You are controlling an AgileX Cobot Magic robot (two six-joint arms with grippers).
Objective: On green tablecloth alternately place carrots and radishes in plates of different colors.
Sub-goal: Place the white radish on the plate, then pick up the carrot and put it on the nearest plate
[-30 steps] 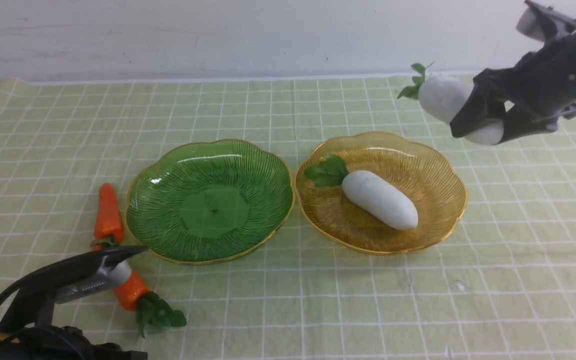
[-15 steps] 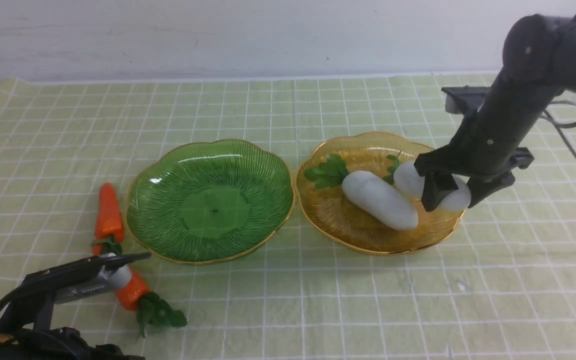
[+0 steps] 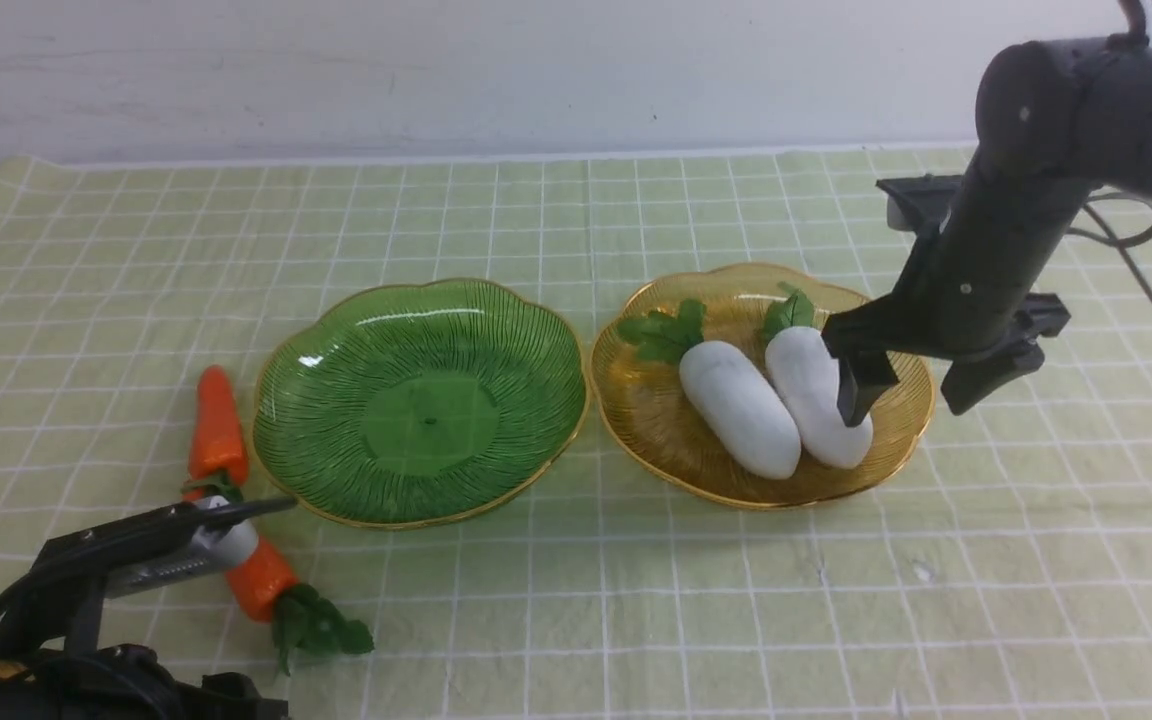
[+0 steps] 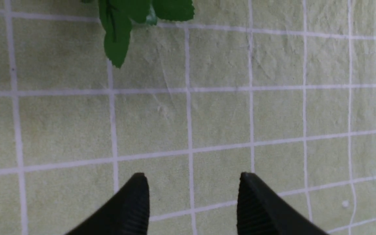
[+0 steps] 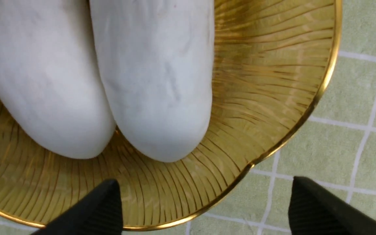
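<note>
Two white radishes (image 3: pixel 739 405) (image 3: pixel 816 395) lie side by side in the amber-yellow plate (image 3: pixel 666 440), leaves pointing away from me. My right gripper (image 3: pixel 911 395) hangs open over that plate's right rim, holding nothing. In the right wrist view it (image 5: pixel 204 182) is just clear of the radish ends (image 5: pixel 158 81) (image 5: pixel 44 81). The green plate (image 3: pixel 421 420) holds nothing. Both orange carrots (image 3: pixel 216 425) (image 3: pixel 261 580) lie on the green tablecloth (image 3: pixel 636 600), left of the green plate. My left gripper (image 3: pixel 236 525) stands part open above bare cloth, in front of the nearer carrot. Its wrist view shows only cloth between the jaws (image 4: pixel 191 178), with carrot leaves (image 4: pixel 119 32) beyond.
A pale wall runs behind the cloth's far edge (image 3: pixel 536 155). The right arm's cable (image 3: pixel 1126 225) loops at the far right. The two plates nearly touch at the middle.
My right gripper came down with the second radish, set it in the amber plate beside the first, and opened. The left gripper's jaws opened wider over bare cloth, in front of the nearer carrot.
</note>
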